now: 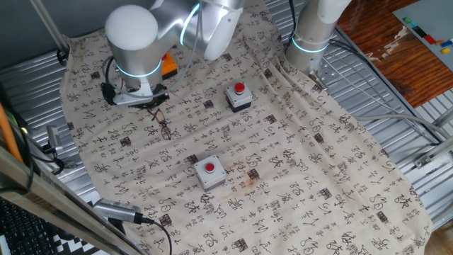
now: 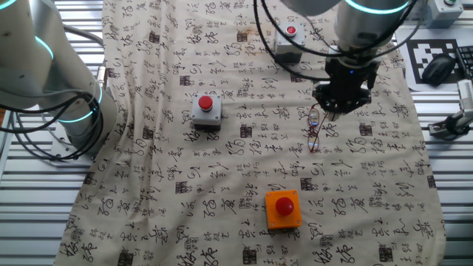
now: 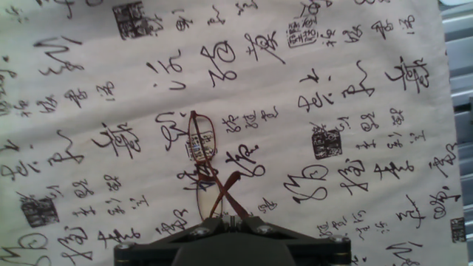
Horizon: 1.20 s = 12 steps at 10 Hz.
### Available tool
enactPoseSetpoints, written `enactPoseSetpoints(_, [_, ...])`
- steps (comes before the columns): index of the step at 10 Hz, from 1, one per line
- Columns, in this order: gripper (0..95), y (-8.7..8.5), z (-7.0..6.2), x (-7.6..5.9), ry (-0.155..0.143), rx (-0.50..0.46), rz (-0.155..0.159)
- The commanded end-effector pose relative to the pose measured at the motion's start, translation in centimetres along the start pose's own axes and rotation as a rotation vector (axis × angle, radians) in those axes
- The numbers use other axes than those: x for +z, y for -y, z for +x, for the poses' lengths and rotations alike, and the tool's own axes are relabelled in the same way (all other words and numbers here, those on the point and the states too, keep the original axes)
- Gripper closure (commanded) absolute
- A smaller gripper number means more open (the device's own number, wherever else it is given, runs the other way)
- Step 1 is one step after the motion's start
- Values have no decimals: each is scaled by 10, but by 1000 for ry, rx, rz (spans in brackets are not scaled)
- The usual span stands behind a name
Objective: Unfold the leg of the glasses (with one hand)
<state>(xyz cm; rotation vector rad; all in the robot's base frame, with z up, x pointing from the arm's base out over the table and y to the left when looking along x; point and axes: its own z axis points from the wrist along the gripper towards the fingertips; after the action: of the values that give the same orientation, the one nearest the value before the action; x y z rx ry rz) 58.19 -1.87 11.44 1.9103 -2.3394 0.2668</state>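
Note:
The glasses (image 3: 201,140) lie on the printed cloth, thin reddish-brown rim, lenses away from the hand. Their two legs cross in an X and run back toward my gripper (image 3: 233,219). The jaws stand closed together above the cloth, and the gripper holds nothing. In one fixed view the gripper (image 1: 154,103) hangs low over the cloth just behind the glasses (image 1: 164,129). In the other fixed view the gripper (image 2: 334,112) stands right beside the glasses (image 2: 315,135).
Two grey boxes with red buttons (image 1: 209,172) (image 1: 239,96) stand on the cloth, and an orange button box (image 2: 283,209) sits close to the glasses. A second arm's base (image 1: 311,35) stands at the cloth's edge. Ribbed metal table (image 1: 396,120) surrounds the cloth.

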Motion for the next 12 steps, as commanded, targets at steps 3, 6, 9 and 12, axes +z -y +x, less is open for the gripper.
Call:
enactPoseSetpoints(3, [950,1,-8,-6,-1,12,1])
enactPoseSetpoints(6, [950,1,-21,-8,5,37,-2])
enactPoseSetpoints(9, [950,1,-33,-12,6,58,-5])
enactPoseSetpoints(12, [950,1,-38,-13,9,65,-8])
